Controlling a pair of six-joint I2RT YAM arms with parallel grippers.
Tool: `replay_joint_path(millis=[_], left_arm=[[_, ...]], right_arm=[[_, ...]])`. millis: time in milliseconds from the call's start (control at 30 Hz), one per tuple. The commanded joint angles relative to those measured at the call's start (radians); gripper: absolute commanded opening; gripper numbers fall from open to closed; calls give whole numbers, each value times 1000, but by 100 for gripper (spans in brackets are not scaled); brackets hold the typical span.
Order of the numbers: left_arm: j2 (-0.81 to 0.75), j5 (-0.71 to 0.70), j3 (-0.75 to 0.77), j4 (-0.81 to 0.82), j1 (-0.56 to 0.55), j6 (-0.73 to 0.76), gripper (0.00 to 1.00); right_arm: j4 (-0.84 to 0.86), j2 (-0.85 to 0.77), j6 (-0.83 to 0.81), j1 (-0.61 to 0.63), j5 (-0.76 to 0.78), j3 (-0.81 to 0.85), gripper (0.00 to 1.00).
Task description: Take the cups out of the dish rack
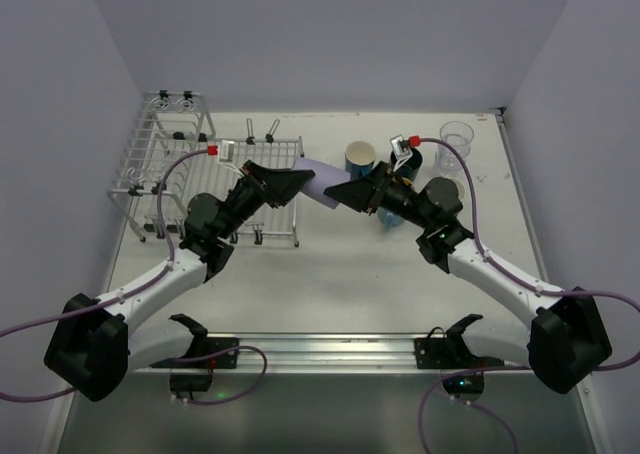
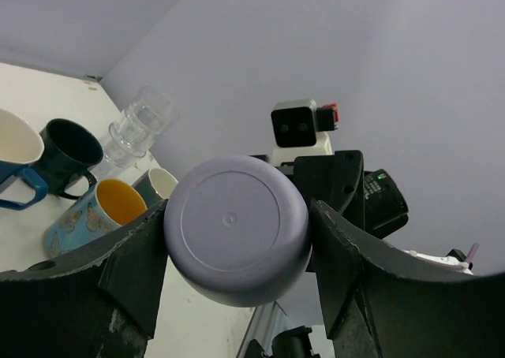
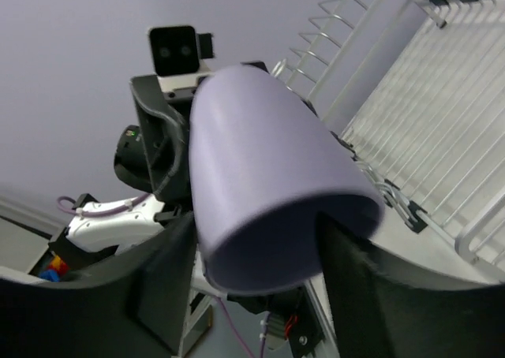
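The lavender cup (image 1: 318, 186) hangs in the air between both grippers, just right of the dish rack (image 1: 200, 174). My left gripper (image 1: 298, 182) is shut on its base end; the round bottom (image 2: 233, 224) sits clamped between the two fingers of that gripper (image 2: 237, 251). My right gripper (image 1: 340, 192) is at the cup's mouth (image 3: 260, 161). That gripper (image 3: 260, 255) is wide open, with one finger outside the wall and the other reaching into the opening. The rack's flat grid (image 3: 426, 137) looks empty of cups.
Unloaded cups stand right of centre: a blue cup with cream inside (image 1: 360, 156), a clear ribbed glass (image 1: 456, 136), a dark mug (image 1: 443, 191) and a blue cup (image 1: 392, 219) under the right arm. The left wrist view shows them too, including a dark teal mug (image 2: 69, 149).
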Motion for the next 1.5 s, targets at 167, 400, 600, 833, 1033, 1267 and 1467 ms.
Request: replay_joint_path(millis=[167, 400, 600, 833, 1033, 1267, 1467], left_arm=[[-40, 43, -66, 67, -50, -8, 35], [-112, -21, 67, -339, -50, 200, 94], [-264, -388, 262, -920, -50, 556, 100], [-443, -434, 277, -1162, -50, 788, 100], [-560, -538, 162, -1214, -50, 828, 100], [-551, -554, 138, -1219, -48, 870, 100], [-569, -545, 127, -1219, -47, 876, 100]], right_arm=[[98, 19, -1, 4, 7, 71, 36], [-336, -40, -258, 5, 82, 157, 0], [-836, -8, -605, 5, 304, 298, 0], [-1177, 242, -813, 12, 487, 527, 0], [-1310, 429, -859, 74, 633, 675, 0], [-1347, 599, -856, 151, 736, 748, 0], [-1332, 702, -853, 180, 739, 808, 0]])
